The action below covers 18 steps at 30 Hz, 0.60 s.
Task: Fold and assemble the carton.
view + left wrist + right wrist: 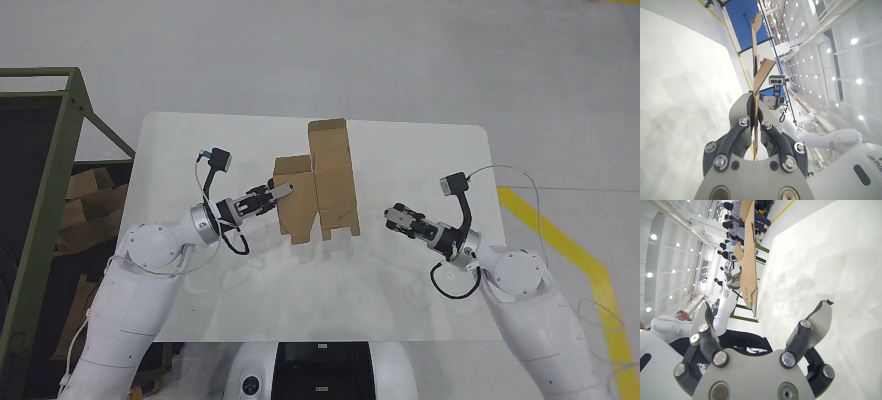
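Flat brown cardboard carton (330,180) over the white table (420,290).
Left gripper (270,195) clamped on its edge; right gripper (392,214) spread apart, near it.

Not much lettering to report tbh. The blue panel (738,28) standing past the right end of the table (677,75) has a dark word and a small logo on it, with more letters half hidden behind the carton (763,71). It's a brand name, so not spelling it out.
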Tool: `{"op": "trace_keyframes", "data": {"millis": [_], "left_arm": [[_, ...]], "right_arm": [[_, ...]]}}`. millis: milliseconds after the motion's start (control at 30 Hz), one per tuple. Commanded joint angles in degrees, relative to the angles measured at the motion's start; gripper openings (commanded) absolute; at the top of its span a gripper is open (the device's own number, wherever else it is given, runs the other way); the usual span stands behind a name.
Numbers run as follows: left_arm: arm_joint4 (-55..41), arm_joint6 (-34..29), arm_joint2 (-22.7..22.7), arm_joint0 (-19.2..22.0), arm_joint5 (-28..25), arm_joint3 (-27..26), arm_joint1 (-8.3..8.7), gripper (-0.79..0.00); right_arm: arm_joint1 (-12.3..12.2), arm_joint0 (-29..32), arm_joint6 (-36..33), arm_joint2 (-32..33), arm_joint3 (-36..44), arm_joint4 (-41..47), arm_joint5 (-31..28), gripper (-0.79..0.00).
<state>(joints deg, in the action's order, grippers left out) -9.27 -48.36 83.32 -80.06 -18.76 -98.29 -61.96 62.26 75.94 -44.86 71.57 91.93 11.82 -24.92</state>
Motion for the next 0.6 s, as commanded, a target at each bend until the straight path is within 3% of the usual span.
{"op": "trace_keyframes", "data": {"millis": [0,567], "left_arm": [[0.03,0.17,-0.16,-0.4,-0.42,-0.46,0.03,-0.785],[0.42,1.33,-1.36,-1.86,-1.11,-1.79,0.28,-0.785]], "right_arm": [[0.36,-1.5,0.21,-1.55,-0.9,0.95,-0.18,0.0],[2.44,-6.58,4.09,-8.26,-4.28,3.99,-0.92,0.0]]}}
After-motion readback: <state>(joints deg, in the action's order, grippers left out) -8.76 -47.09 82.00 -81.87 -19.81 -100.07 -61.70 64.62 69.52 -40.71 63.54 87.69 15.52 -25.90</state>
